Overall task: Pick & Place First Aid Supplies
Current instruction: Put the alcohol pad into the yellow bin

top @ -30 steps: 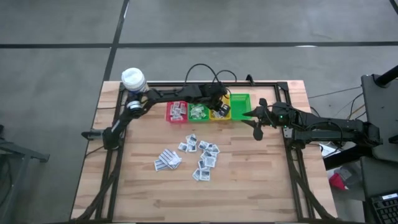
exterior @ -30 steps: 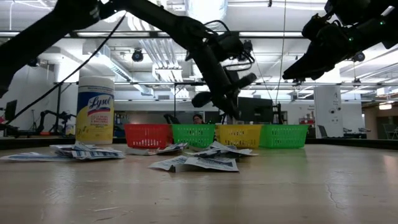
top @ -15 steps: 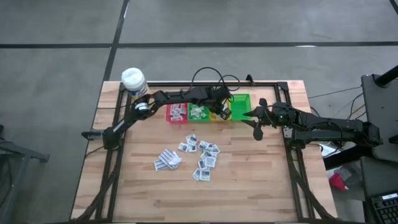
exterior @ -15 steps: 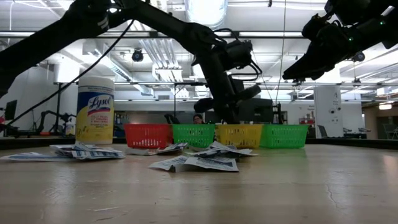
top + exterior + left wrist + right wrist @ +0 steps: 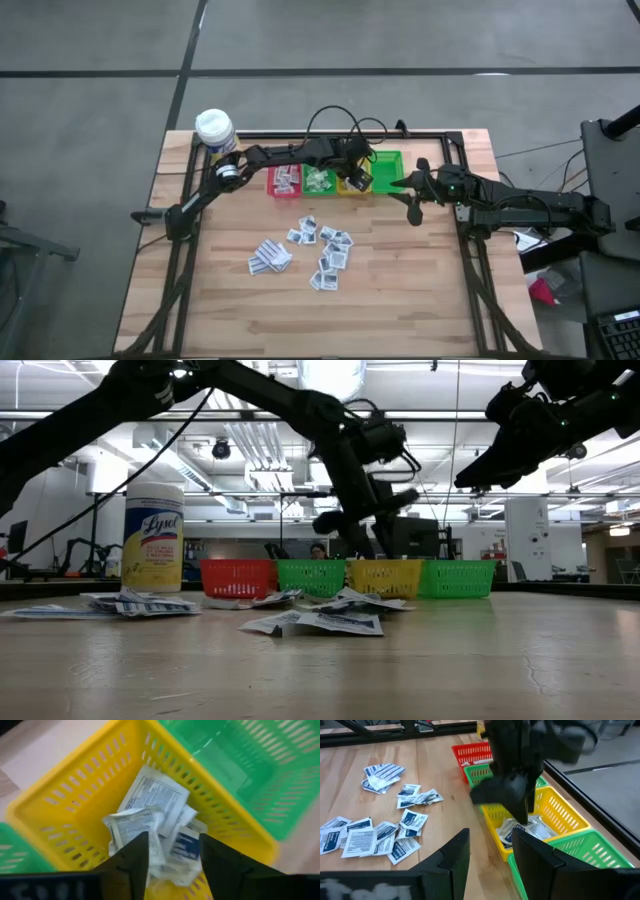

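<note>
Loose first aid sachets (image 5: 320, 250) lie scattered mid-table, and more show in the low view (image 5: 315, 622). My left gripper (image 5: 174, 840) hangs open over the yellow bin (image 5: 65, 800), fingers pointing down into it. Several sachets (image 5: 150, 815) lie in a heap on the bin's floor below the fingertips, with nothing between the fingers. From above, this gripper (image 5: 357, 180) covers part of the yellow bin (image 5: 345, 188). My right gripper (image 5: 410, 190) waits open and empty in the air beside the bright green bin (image 5: 388, 170).
Four bins stand in a row at the table's far side: red (image 5: 283, 180) and green (image 5: 318, 180), both holding sachets, then yellow and bright green. A white-capped yellow canister (image 5: 214, 127) stands at the far left corner. Bare wood lies toward the near edge.
My left arm has folded lower over the row of bins, and its gripper has tipped a little while staying above the yellow bin. The sachets on the table lie as they did.
</note>
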`<state>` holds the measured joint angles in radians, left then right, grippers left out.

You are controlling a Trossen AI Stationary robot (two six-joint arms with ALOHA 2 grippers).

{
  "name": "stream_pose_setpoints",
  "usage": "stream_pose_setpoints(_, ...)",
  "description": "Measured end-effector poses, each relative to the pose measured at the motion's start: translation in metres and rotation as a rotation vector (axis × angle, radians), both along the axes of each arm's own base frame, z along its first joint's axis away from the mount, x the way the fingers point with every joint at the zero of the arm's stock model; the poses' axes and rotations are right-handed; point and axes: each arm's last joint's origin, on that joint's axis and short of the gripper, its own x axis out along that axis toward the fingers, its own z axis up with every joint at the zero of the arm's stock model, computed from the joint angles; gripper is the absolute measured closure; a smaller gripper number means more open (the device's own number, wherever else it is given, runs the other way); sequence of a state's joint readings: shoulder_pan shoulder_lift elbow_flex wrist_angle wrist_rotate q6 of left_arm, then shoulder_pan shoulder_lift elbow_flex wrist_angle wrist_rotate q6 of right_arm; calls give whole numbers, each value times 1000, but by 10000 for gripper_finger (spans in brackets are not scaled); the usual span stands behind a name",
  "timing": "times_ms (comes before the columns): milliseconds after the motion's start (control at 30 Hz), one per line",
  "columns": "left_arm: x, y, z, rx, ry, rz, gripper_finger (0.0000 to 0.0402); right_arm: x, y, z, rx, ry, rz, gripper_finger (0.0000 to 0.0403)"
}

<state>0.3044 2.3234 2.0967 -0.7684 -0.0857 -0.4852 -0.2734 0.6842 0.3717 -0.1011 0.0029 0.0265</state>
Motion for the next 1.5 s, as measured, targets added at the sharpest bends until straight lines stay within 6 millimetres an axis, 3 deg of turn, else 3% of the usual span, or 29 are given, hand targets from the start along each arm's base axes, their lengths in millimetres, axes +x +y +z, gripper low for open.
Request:
stream_pose_setpoints(233, -22, -11, 51, -46, 8, -64, 216, 0, 0, 0, 0, 0, 0, 257)
stream_pose_setpoints(467, -43, -57, 71, -174, 137, -112, 216, 0, 0, 0, -3, 1, 1, 257)
stream_pose_setpoints(700, -49, -115, 60, -194, 321, -226, 215, 0, 0, 0, -2, 1, 1, 257)
stream_pose_setpoints(967, -63, -164, 23, -55, 571, -434, 216, 0, 0, 0, -3, 1, 1, 257)
stream_pose_setpoints(1233, -84, -195, -11, 97, 737, -742, 216, 0, 0, 0, -1, 0, 0, 257)
stream_pose_setpoints(1500, -111, -203, -6, 189, 552, -775, 216, 0, 0, 0, -2, 1, 1, 257)
